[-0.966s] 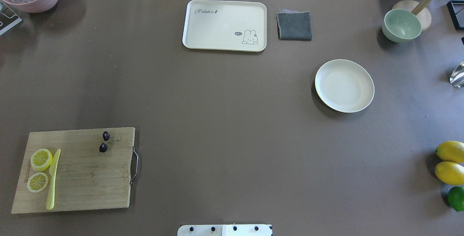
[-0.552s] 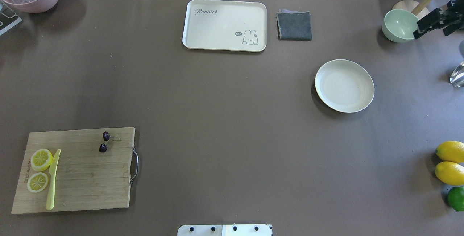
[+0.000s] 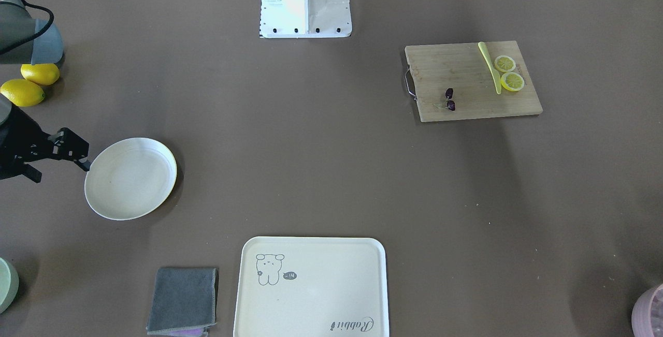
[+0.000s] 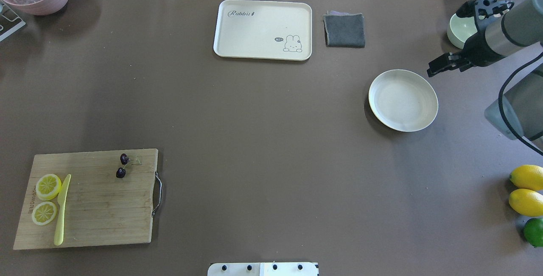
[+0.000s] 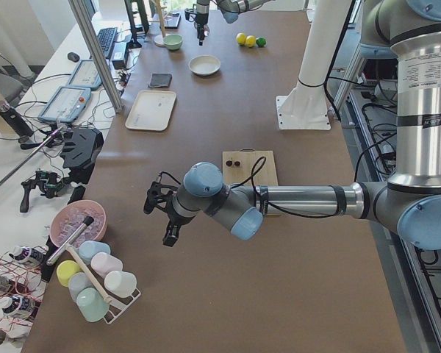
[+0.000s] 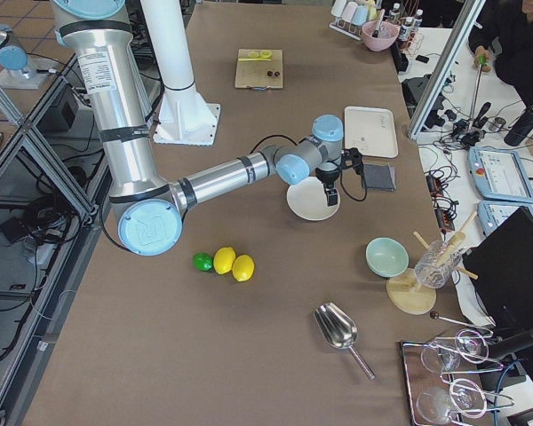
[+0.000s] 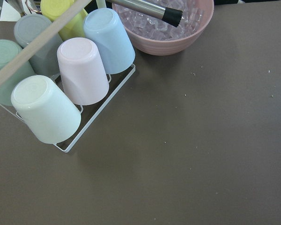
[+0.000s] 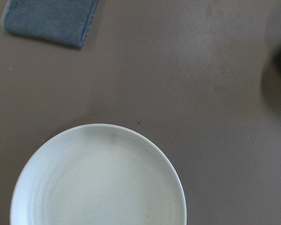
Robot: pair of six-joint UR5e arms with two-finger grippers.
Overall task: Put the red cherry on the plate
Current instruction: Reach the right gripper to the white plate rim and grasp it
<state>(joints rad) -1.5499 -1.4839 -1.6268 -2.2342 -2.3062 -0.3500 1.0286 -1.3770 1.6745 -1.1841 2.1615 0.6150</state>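
The red cherry (image 4: 121, 173), two small dark fruits on thin stems, lies on the far right part of a wooden cutting board (image 4: 93, 208) at the near left, also seen in the front-facing view (image 3: 450, 105). The plate (image 4: 403, 100), round and cream-white, rests bare on the right side of the table (image 3: 130, 178) and fills the lower right wrist view (image 8: 98, 183). My right gripper (image 4: 439, 67) hovers just beyond the plate's far right rim, open and holding nothing (image 3: 62, 169). My left gripper (image 5: 165, 213) shows only in the exterior left view, off the board's left; it is open and empty.
Two lemon slices (image 4: 47, 186) and a yellow knife (image 4: 62, 210) share the board. A cream tray (image 4: 263, 30) and grey cloth (image 4: 344, 30) lie at the back. A green bowl (image 4: 460, 30) sits behind the right gripper. Lemons (image 4: 527, 189) and a lime are at the right edge. A pink ice bowl (image 7: 161, 28) stands beside a cup rack (image 7: 61, 89).
The right arm has come in from the right edge and swung left and nearer, from beside the green bowl to the plate's far right rim. The cherry and plate have not moved.
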